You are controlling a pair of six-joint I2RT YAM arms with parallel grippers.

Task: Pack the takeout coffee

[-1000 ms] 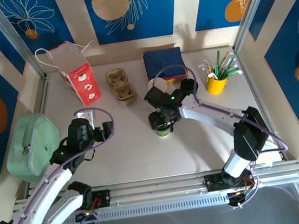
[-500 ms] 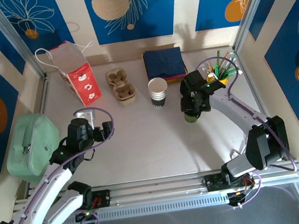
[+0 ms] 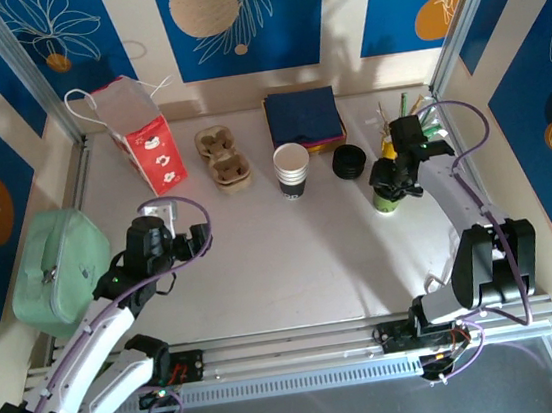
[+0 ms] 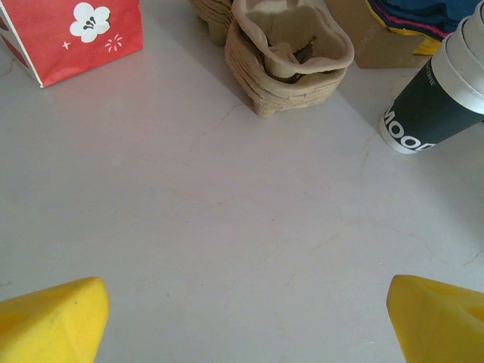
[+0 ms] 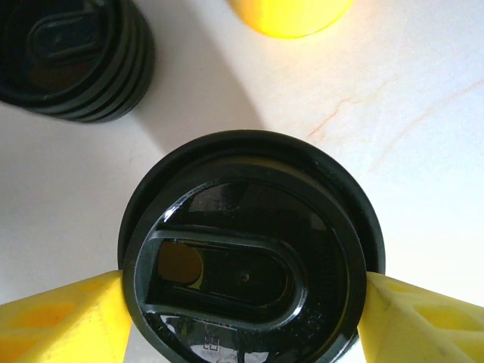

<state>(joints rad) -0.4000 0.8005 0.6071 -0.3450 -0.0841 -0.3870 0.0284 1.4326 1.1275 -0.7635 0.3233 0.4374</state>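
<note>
The right gripper (image 5: pixel 246 318) clasps the lidded takeout coffee (image 5: pixel 249 265) at the far right, beside the yellow pen holder (image 3: pixel 398 154). The left gripper (image 4: pixel 246 321) hangs wide, empty. Lidding looks done; loading it into the pulp cup carrier (image 3: pixel 223 158) probably remains.

Takeout coffee (image 5: pixel 249 265) right of lid stack (image 3: pixel 349 161); cup stack (image 3: pixel 292 170) farther left.

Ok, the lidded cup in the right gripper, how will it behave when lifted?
The right gripper pinches the lidded cup at its glossy black lid, so it might slip or the lid pop off. It's round, so it would likely roll if tipped. Weight can't be judged; contents are hidden.
</note>
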